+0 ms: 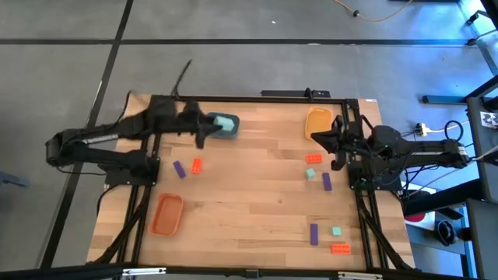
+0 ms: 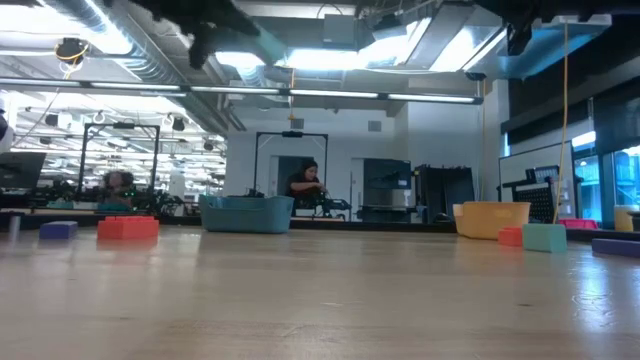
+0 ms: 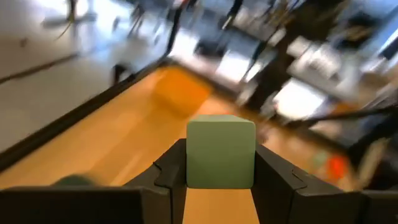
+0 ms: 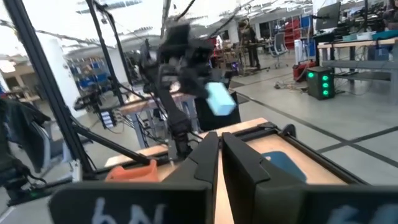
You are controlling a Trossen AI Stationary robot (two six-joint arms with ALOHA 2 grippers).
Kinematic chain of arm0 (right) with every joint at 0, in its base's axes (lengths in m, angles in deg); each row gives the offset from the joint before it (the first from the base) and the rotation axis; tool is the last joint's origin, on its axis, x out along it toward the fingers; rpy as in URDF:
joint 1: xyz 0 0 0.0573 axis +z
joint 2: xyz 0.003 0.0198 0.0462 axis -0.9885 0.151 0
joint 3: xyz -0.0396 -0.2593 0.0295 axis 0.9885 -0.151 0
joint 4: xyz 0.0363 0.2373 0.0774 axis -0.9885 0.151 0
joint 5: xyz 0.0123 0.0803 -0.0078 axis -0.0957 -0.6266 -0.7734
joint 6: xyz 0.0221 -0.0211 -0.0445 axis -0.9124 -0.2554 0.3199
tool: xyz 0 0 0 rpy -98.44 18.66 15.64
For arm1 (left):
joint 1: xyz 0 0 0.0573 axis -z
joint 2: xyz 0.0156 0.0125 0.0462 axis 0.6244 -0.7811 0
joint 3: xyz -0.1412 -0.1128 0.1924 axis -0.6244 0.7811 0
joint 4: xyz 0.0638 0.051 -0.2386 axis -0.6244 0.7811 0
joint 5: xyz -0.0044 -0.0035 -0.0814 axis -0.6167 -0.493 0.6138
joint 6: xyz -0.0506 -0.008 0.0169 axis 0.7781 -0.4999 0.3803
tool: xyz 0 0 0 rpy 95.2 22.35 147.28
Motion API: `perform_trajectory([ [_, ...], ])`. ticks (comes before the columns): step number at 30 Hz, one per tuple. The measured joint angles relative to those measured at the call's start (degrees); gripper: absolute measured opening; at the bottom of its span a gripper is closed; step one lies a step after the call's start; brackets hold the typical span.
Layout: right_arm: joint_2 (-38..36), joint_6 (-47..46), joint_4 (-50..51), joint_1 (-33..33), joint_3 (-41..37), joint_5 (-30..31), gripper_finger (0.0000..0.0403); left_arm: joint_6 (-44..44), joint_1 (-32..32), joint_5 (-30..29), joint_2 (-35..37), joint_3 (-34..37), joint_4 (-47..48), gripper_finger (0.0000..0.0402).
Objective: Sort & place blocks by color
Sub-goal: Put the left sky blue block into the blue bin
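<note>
My left gripper (image 1: 208, 124) hangs over the blue tray (image 1: 230, 132) at the table's far left, shut on a pale teal-green block (image 3: 220, 152). The right wrist view also shows that block (image 4: 220, 99), raised in the air. My right gripper (image 1: 327, 138) is shut and holds nothing, raised beside the yellow-orange tray (image 1: 317, 122). Loose blocks lie flat on the table: a purple one (image 1: 179, 169) and an orange-red one (image 1: 197, 164) at the left, and an orange-red one (image 1: 313, 159), a teal one (image 1: 311, 174) and a purple one (image 1: 327, 181) at the right. My left gripper pinches the teal-green block between its two fingers, one finger (image 3: 171, 171) on each of two opposite side faces (image 3: 194, 168). The block is lifted clear of the table and sits upright and square between the fingers.
The orange tray (image 1: 166, 214) stands near the table's near left corner. Three more blocks lie at the near right: purple (image 1: 313, 233), teal (image 1: 336, 231) and orange-red (image 1: 340, 248). The middle of the wooden table (image 1: 249, 194) is bare. A person (image 2: 305, 185) shows in the room beyond.
</note>
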Motion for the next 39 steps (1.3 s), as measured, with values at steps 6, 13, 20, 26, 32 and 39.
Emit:
perform_trajectory([
  [6, 1.4, 0.4, 0.3, 0.0, 0.0, 0.2, 0.0025, -13.3, -10.0, 1.2, -18.5, -16.9, 25.6, 0.0125],
  [13, 1.6, 0.4, 1.0, 0.0, 0.0, 0.2, 0.0025, -18.0, -14.6, 0.9, -34.1, -23.1, 32.9, 0.0142],
  [20, 1.6, 2.1, 0.9, 0.0, 0.0, 0.2, 0.0025, -8.6, -15.0, -1.8, -43.0, -23.1, 32.8, 0.0142],
  [26, 1.6, 2.1, 0.9, 0.0, 0.0, 0.2, 0.0025, 3.2, -14.5, -12.0, -45.3, -23.1, 31.2, 0.0142],
  [32, 1.6, 3.7, 0.8, 0.0, 0.0, 0.2, 0.0025, 12.3, -14.3, -15.2, -45.7, -22.3, 28.3, 0.0142],
  [39, 1.6, 5.0, 0.8, 0.0, 0.0, 0.3, 0.0025, 19.5, -13.6, -15.5, -45.7, -19.5, 27.2, 0.0142],
])
